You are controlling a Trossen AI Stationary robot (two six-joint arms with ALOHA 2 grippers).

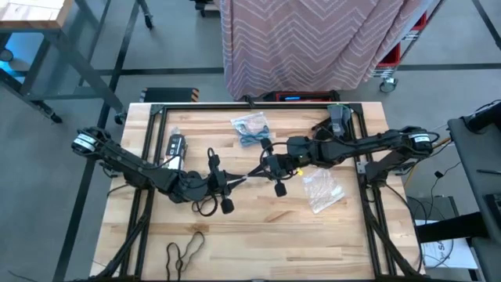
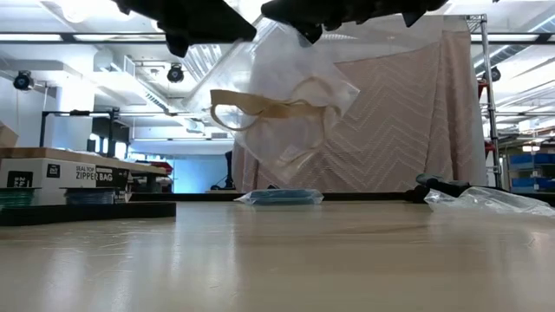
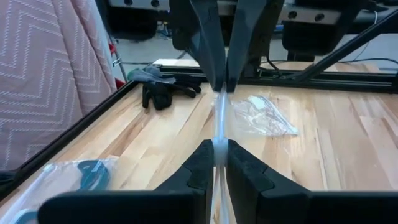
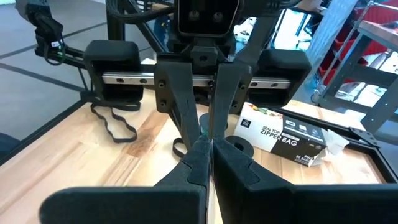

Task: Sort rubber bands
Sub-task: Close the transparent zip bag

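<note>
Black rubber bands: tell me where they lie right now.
In the high view the black rubber bands lie loose on the table's near edge, left of centre, below the left gripper and apart from both arms.

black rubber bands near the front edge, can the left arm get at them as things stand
Probably not right now. The black rubber bands lie in the open with nothing over them, but the left gripper is shut on a clear plastic bag that the right gripper also pinches.

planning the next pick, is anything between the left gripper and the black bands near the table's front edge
Nothing visible lies on the table between the left gripper and the black bands. But that gripper is shut on a clear bag, held up together with the right gripper.
</note>
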